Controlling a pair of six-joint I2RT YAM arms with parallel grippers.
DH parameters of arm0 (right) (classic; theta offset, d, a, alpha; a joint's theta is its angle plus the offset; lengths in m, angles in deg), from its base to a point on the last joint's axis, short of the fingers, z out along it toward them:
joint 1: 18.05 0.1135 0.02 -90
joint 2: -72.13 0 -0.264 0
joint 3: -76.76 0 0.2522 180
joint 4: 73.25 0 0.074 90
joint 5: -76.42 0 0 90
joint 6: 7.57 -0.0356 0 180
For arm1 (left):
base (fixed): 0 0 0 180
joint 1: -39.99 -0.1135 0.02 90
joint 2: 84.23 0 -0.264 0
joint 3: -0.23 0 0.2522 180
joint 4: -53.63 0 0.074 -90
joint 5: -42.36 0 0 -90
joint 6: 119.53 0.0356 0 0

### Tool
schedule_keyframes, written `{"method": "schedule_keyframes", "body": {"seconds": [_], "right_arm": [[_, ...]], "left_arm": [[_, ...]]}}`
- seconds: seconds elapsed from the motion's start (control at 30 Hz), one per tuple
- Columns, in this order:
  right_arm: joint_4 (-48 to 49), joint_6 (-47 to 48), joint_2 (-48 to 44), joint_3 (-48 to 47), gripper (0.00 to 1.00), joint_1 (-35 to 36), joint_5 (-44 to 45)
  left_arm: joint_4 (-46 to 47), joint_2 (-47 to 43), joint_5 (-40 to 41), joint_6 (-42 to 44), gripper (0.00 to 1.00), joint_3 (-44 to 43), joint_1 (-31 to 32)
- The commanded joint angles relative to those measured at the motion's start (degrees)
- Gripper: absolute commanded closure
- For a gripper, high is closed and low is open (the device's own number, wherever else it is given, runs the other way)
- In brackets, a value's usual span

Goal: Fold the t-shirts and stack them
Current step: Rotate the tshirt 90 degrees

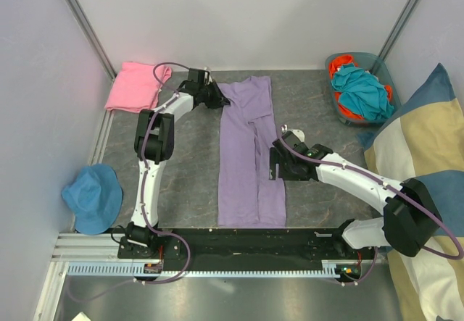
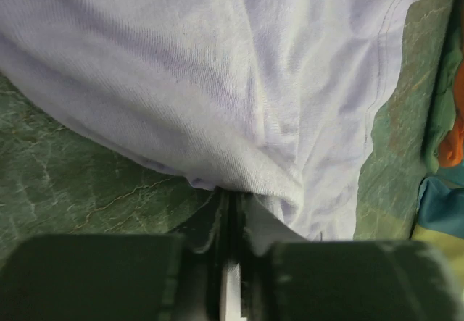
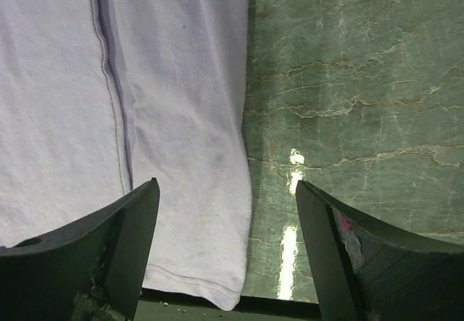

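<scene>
The lavender t-shirt [image 1: 248, 147] lies folded lengthwise into a long strip in the middle of the table. The pink t-shirt [image 1: 133, 88] lies folded at the far left. My left gripper [image 1: 220, 98] is at the strip's far left corner, shut on the lavender cloth [image 2: 239, 103], whose edge is pinched between the fingers [image 2: 217, 219]. My right gripper [image 1: 274, 163] is open and empty over the strip's right edge near its near end; the cloth's edge and hem [image 3: 188, 190] lie between its fingers [image 3: 123, 241].
A teal basket [image 1: 360, 89] of teal and orange clothes stands at the back right. A blue bucket hat [image 1: 93, 198] lies at the near left. A striped cushion [image 1: 428, 154] leans at the right. Walls close the back and left.
</scene>
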Motion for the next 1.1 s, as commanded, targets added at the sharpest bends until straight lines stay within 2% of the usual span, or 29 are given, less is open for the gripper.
{"method": "schedule_keyframes", "body": {"seconds": [0.0, 0.03, 0.07, 0.1, 0.13, 0.33, 0.43, 0.57, 0.67, 0.83, 0.93, 1.07], "right_arm": [[1.3, 0.3, 0.6, -0.6, 0.16, -0.2, 1.4], [1.4, 0.5, 0.6, -0.7, 0.16, -0.2, 1.3], [1.5, 0.6, 0.7, -0.8, 0.15, -0.3, 1.0], [1.7, 0.7, 0.7, -0.8, 0.15, -0.2, 0.9], [1.8, 0.9, 0.7, -0.8, 0.15, -0.2, 0.9], [2.8, 1.3, 1.0, -0.2, 0.15, -0.3, -0.1], [3.2, 1.3, 0.4, 0.4, 0.15, -0.2, 0.0], [3.7, 1.8, 0.0, 0.4, 0.15, -0.2, 0.0], [3.9, 2.3, 0.1, -0.1, 0.15, -0.3, -0.6], [4.8, 3.9, 0.5, -0.4, 0.15, -0.3, -2.0], [4.8, 4.6, 0.5, -0.5, 0.15, -0.2, -2.4], [5.0, 4.7, -0.1, 0.0, 0.14, -0.2, -2.6]], "left_arm": [[-1.9, -1.7, 0.2, 5.2, 0.51, 1.2, -1.0], [-2.0, -3.4, 1.4, 5.6, 0.38, 2.3, -1.7], [-2.2, -4.6, 3.3, 6.3, 0.19, 4.3, -2.1], [-2.2, -5.4, 4.3, 6.4, 0.05, 5.2, -2.6], [-2.3, -6.2, 5.0, 6.4, 0.00, 6.1, -3.9], [-2.8, -13.4, 6.6, 5.3, 0.00, 12.5, -8.7], [-2.8, -19.4, 8.3, 4.6, 0.00, 18.9, -9.1], [1.1, -30.7, 9.7, 0.4, 0.00, 36.3, -7.7], [2.2, -40.1, 12.1, -3.8, 0.00, 48.8, -4.4], [2.6, -54.9, 17.3, -7.4, 0.00, 66.5, 4.9], [2.9, -61.7, 17.8, -9.9, 0.00, 74.4, 8.5], [1.7, -68.4, 18.2, -10.8, 0.00, 80.3, 11.6]]}}
